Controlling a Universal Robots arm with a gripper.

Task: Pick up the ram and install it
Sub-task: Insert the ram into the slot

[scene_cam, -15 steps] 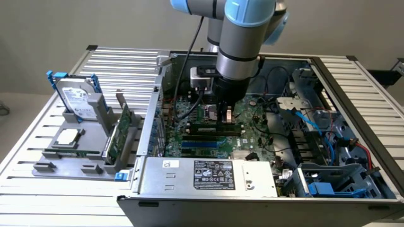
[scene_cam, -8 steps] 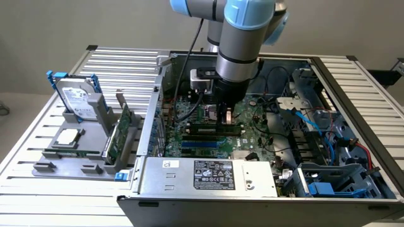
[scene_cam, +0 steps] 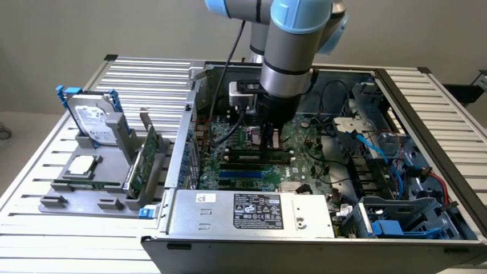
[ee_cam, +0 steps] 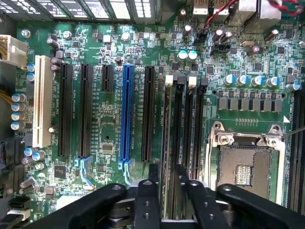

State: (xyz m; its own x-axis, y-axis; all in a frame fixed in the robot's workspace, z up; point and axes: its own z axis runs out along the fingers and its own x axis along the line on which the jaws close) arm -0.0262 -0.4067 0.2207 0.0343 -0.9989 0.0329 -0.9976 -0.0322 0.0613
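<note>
The ram (scene_cam: 259, 154) is a long narrow stick lying along a memory slot (ee_cam: 178, 124) on the motherboard (ee_cam: 109, 133) inside the open computer case (scene_cam: 426, 188). In the wrist view the ram (ee_cam: 166, 143) shows edge-on as a thin strip running over the slot nearest the long black expansion slots. My gripper (scene_cam: 271, 141) reaches straight down onto its middle. Both black fingers (ee_cam: 152, 183) stand close on either side of the stick, not shut on it. Whether the stick sits fully down in the slot I cannot tell.
The CPU socket (ee_cam: 245, 162) lies just beside the memory slots, with a blue expansion slot (ee_cam: 126, 114) on the other side. A power supply (scene_cam: 251, 211) fills the case's near side. On the exterior view's left, a grey fixture (scene_cam: 84, 188) holds a hard drive (scene_cam: 95, 120) and a green card (scene_cam: 146, 160).
</note>
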